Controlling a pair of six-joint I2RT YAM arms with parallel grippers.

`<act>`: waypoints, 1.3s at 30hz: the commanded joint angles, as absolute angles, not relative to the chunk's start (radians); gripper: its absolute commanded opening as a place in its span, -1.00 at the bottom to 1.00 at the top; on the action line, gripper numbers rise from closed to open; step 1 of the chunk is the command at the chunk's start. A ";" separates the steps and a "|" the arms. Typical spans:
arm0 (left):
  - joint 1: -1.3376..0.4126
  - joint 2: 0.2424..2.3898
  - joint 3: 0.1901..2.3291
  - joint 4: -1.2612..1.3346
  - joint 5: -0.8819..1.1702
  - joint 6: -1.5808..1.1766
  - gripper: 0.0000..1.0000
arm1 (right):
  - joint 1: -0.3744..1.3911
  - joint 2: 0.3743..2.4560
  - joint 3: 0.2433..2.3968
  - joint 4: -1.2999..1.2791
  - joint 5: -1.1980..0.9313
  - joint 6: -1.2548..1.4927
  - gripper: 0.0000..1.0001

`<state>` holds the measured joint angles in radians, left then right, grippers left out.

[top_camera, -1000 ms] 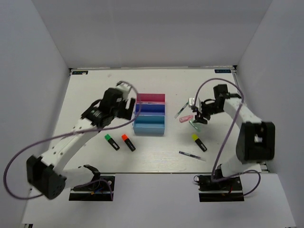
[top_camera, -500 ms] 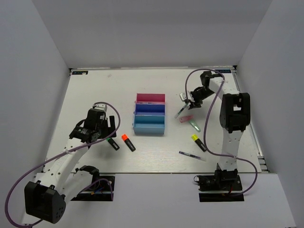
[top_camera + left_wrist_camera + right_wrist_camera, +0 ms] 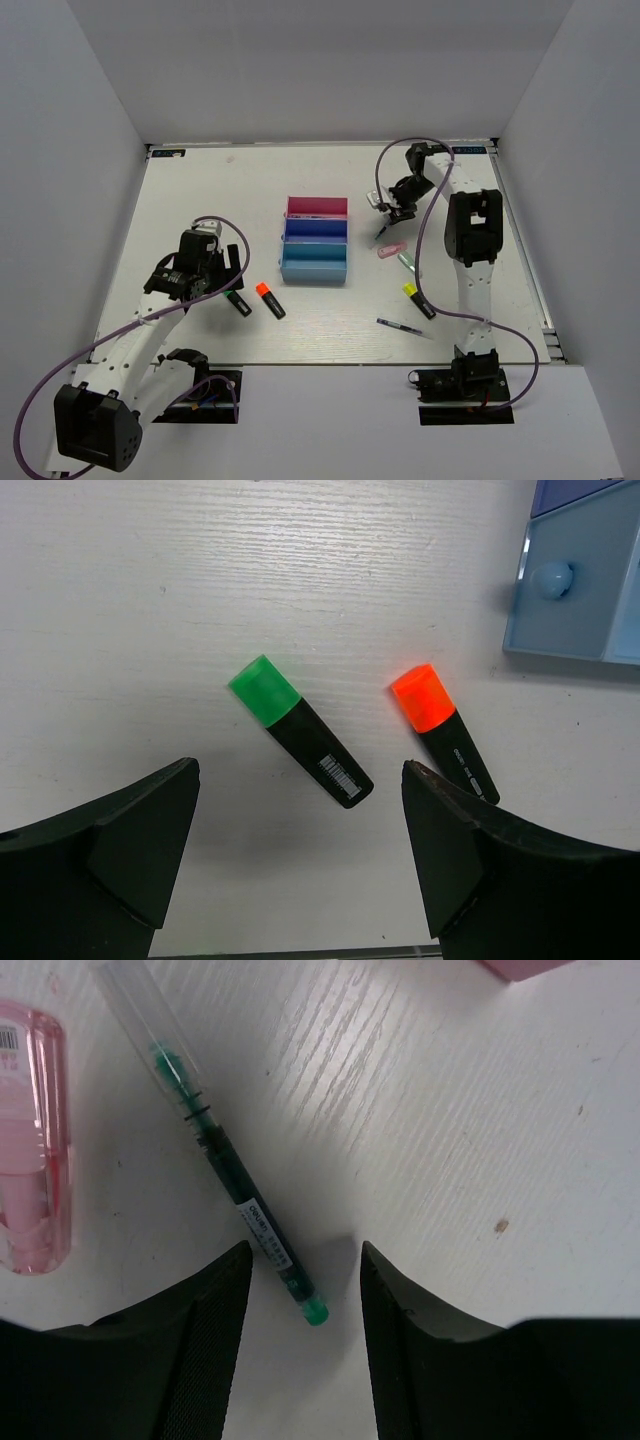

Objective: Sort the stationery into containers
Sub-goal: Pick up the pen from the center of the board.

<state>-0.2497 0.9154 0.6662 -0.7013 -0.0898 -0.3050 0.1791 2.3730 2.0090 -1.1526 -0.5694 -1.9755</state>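
Note:
A green-capped black highlighter and an orange-capped one lie side by side on the table. My left gripper hovers open over the green one's black end, holding nothing. In the top view it sits left of both highlighters. My right gripper is open, its fingers either side of the tail of a slim green pen without touching it. A pink marker lies beside that pen. The joined containers stand mid-table: pink, dark blue, light blue.
A mint-green marker, a yellow-capped highlighter and a thin pen lie on the right half of the table. The light blue tray's corner is close on the left gripper's upper right. White walls enclose the table.
My left arm drew back from beside the trays to the near left, over the highlighters. My right arm swung further back to the slim pen, and its jaws narrowed a little.

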 commanded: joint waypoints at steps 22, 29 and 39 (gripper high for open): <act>-0.242 0.884 0.655 -0.684 -0.092 -0.298 0.84 | 0.233 2.531 2.131 -1.652 -0.236 -2.226 -0.47; -0.242 0.879 0.652 -0.683 -0.091 -0.301 0.84 | 0.238 2.471 2.045 -1.585 -0.261 -2.169 -0.77; -0.241 0.877 0.646 -0.672 -0.069 -0.301 0.84 | 0.229 2.279 1.855 -1.476 -0.454 -1.951 -1.00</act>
<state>-0.2451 0.8982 0.6598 -0.6960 -0.0891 -0.3038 0.2348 2.3379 1.9465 -1.3087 -0.3840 -1.9781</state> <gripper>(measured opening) 0.921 0.088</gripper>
